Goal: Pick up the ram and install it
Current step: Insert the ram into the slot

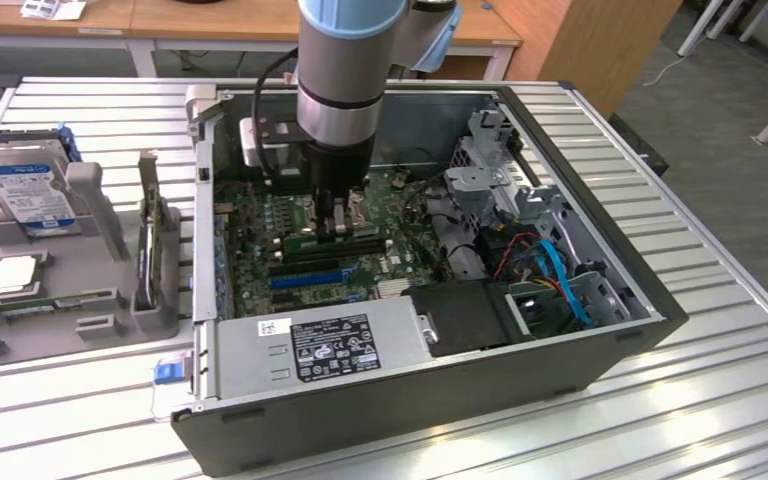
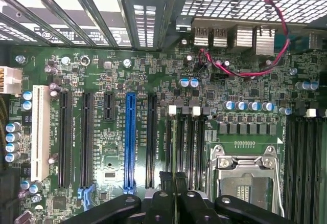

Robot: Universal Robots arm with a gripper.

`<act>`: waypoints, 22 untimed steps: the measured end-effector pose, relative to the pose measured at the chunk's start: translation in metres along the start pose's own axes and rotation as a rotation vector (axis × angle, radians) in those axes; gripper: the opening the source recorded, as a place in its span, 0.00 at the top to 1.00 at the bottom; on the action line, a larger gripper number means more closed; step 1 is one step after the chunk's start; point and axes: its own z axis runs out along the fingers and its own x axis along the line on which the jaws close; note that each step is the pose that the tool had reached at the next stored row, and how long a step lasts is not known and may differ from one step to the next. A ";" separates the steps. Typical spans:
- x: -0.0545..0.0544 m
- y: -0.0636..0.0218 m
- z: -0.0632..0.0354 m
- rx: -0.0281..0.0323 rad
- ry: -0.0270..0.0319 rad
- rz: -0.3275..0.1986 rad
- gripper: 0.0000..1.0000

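My gripper (image 1: 340, 228) low inside case (image 1: 398, 420), right above slots (image 2: 186, 142). Fingers almost shut. I think thin ram (image 2: 173, 179) pinched between them, edge-on, hard to see. Slots run about 9-to-3 o'clock in exterior view.

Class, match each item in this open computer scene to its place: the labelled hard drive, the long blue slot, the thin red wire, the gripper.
1. Silver hard drive with blue-and-white label
2. Long blue plastic slot
3. Thin red wire
4. Black robot gripper

A. Between black slots
B. At the arm's end, down inside the case
C. Upright in a grey holder outside the case
D. Curving beside the silver ports

Pairs: 1-C, 2-A, 3-D, 4-B
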 end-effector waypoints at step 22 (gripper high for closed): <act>0.000 -0.0055 -0.0023 -0.1107 0.0014 0.007 0.88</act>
